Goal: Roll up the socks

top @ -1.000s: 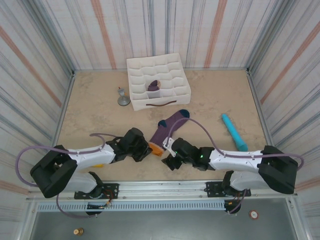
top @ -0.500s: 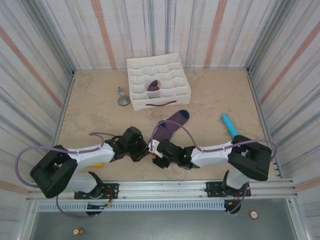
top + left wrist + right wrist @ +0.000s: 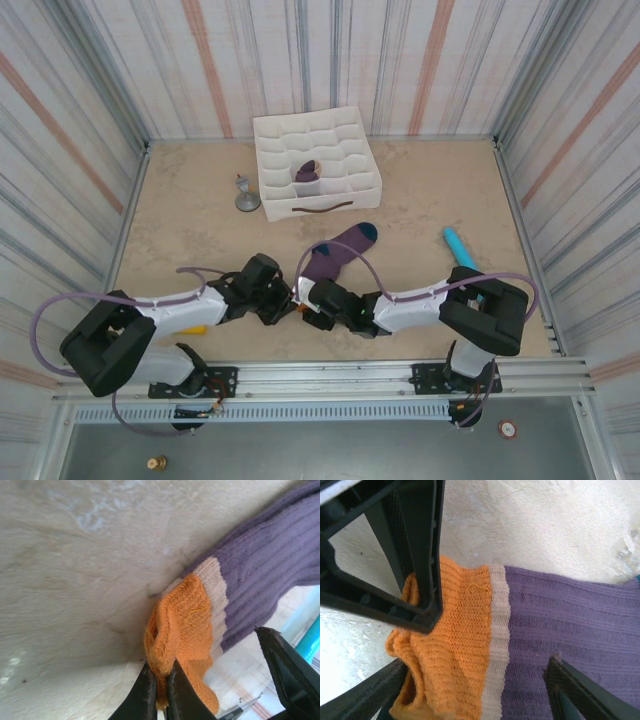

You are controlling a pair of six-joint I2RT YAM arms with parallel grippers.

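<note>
One purple sock lies flat on the table, its navy toe pointing far right and its orange cuff at the near end. My left gripper is shut on a fold of that orange cuff, pinching its edge between the fingertips. My right gripper is open right beside it. Its jaws straddle the sock across the cuff, one finger on each side. The left gripper's fingers cross in front of it. A second sock, rolled into a purple bundle, sits in a cell of the white organizer.
The white compartment organizer stands at the back centre. A small grey stand is to its left. A teal cylinder lies at the right, near the right arm's elbow. A yellow block peeks from under the left arm. Striped walls close three sides.
My right arm has swung left, bringing its gripper up against the left one at the cuff, and its jaws have narrowed a little. The sock has shifted slightly.
</note>
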